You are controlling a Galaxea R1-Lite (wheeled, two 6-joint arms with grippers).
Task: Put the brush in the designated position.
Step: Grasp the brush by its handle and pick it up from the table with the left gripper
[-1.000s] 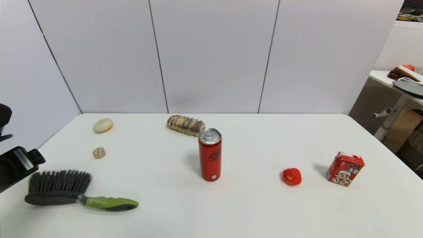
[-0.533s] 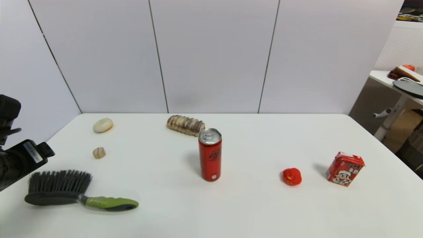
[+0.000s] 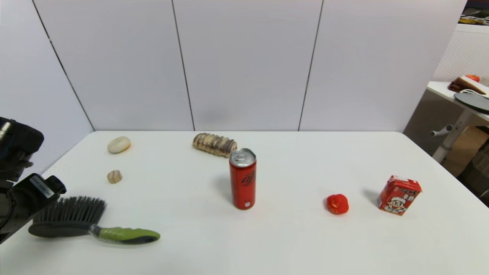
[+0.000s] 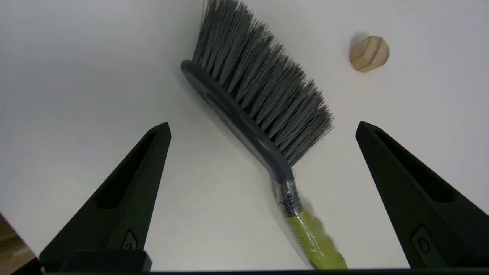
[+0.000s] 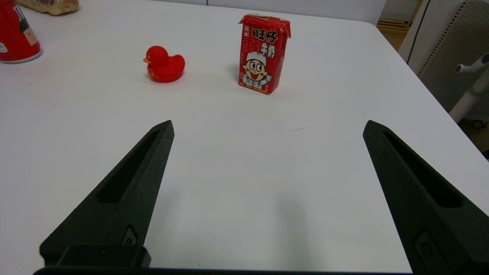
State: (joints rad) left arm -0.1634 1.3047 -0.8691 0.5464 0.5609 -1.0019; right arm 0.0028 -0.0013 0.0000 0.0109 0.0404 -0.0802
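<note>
The white bench [image 3: 290, 244] carries everything, set against a pale panelled wall [image 3: 244, 65].

The left gripper [image 4: 263, 128] hangs above the bench's near left corner, its black body overlapping the bristle end of the brush [image 3: 72, 221] in the head view. Its fingers [image 4: 126, 191] stand wide apart and hold nothing; in the left wrist view the brush head lies between them on the surface, with bare bench on either side of it.

The right gripper [image 5: 267, 128] is out of the head view. Its own camera shows it hovering over bare bench on the right side, fingers [image 5: 126, 198] spread wide and empty.

The brush lies flat at the near left of the bench, dark bristles fanning toward the wall, the lime-green handle pointing toward the bench's middle.

A red can [image 3: 243, 178] stands upright near the centre. Behind it, just to its left, lies a marbled bread roll [image 3: 214, 144]. On the right a red drink carton [image 3: 399, 195] stands upright, with a small red duck [image 3: 337, 204] near it on the can's side.

At the far left rests a pale oval bun [image 3: 119, 144], and nearer than that, a small round wooden piece [image 3: 114, 176], close to the brush's bristle tips but apart from them.
</note>
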